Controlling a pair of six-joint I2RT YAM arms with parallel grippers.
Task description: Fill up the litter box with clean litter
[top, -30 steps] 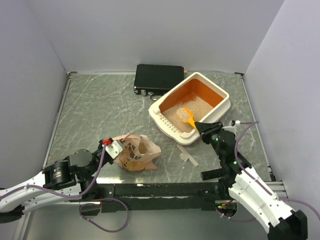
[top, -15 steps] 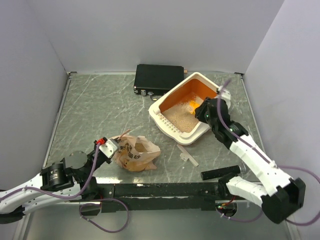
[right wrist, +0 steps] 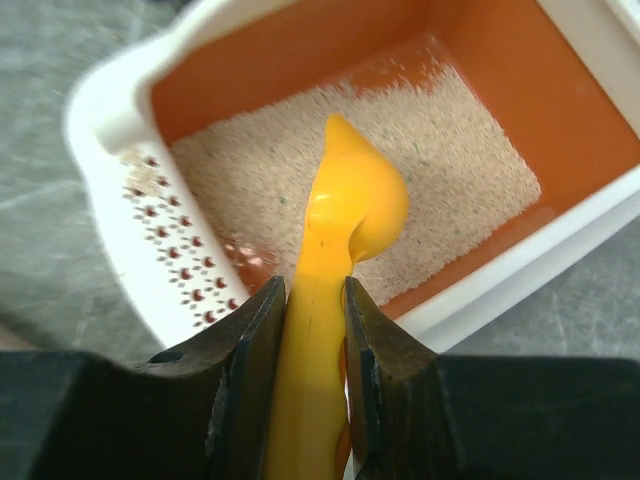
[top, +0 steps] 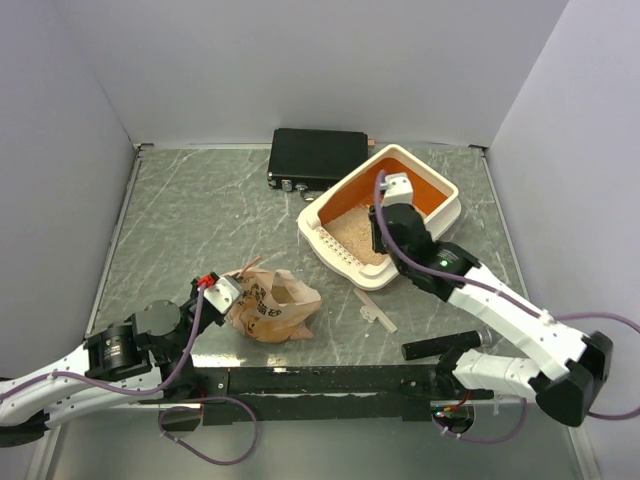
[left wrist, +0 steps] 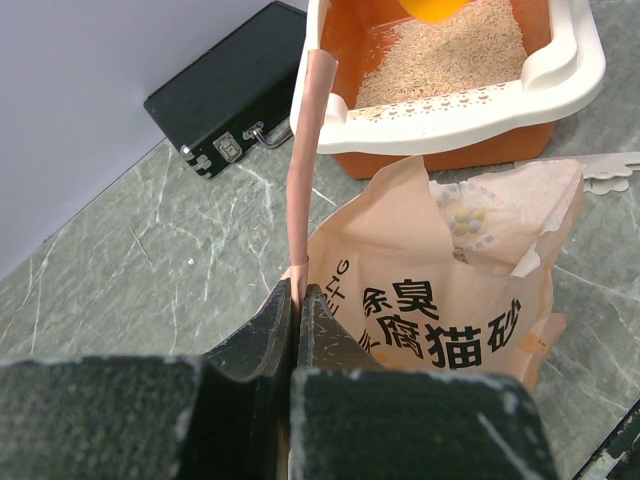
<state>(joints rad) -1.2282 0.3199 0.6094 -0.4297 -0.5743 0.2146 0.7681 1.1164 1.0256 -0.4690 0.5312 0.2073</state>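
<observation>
The litter box stands at the back right, cream rim, orange inside, grille at its near-left end. Clean litter covers part of its floor, also seen in the left wrist view and the right wrist view. My right gripper hovers over the box, shut on the handle of a yellow-orange scoop; its bowl hangs above the litter. My left gripper at the front left is shut on a pink strip at the edge of the printed paper bag, which lies crumpled on the table.
A flat black case lies left of the box against the back wall. A small flat white plastic piece lies on the table between bag and box. Grey walls close in the left, back and right sides.
My right arm has swung from the box's near corner to over its middle, carrying the scoop along. The left arm and bag have barely shifted.
</observation>
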